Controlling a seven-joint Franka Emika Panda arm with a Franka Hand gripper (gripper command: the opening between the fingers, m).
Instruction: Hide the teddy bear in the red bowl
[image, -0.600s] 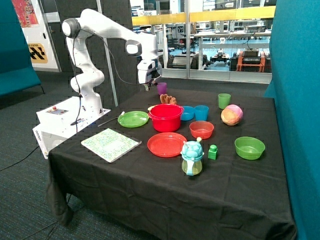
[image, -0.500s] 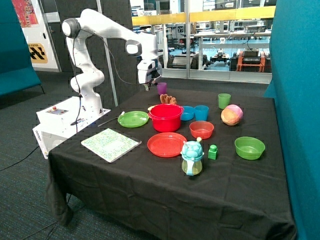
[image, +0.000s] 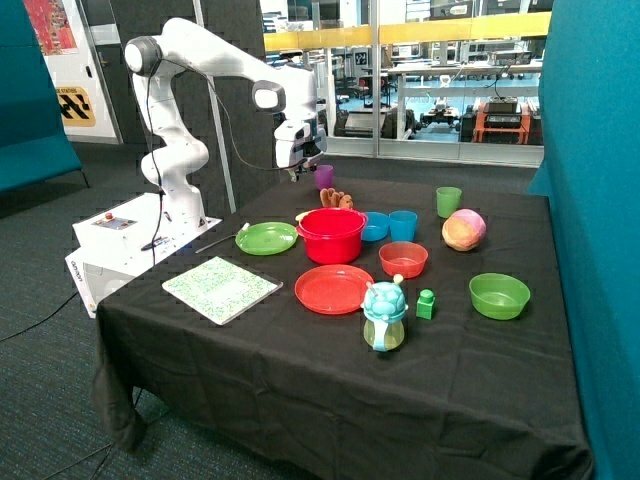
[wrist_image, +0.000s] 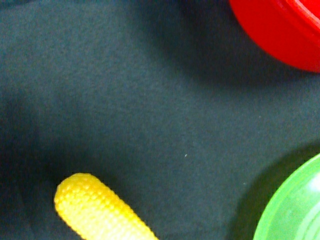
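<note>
Gripper: the gripper (image: 297, 172) hangs in the air above the table's far side, over the cloth behind the red bowl and near the purple cup (image: 324, 177); whether it is spread or pressed together cannot be told, and nothing is seen in it.
Red bowl: the red bowl (image: 331, 235) stands on the black tablecloth (image: 300, 350) near the table's middle; it is the landmark for the rest.
Teddy bear: the teddy bear (image: 336, 199) sits on the cloth just behind the red bowl's far rim, outside it, so it is not yet hidden.
Around the red bowl: a green plate (image: 266, 238) just beside it toward the robot's base; a red plate (image: 334, 288) in front; a smaller orange-red bowl (image: 403, 259), a blue bowl and a blue cup (image: 403, 225) on the other side.
Outside view only: the arm, the teddy bear and the whole table.
Both views: a yellow toy corn cob (wrist_image: 97, 210) lying on the cloth, with an edge of the red bowl (wrist_image: 275, 30) and of the green plate (wrist_image: 295, 210) nearby.
</note>
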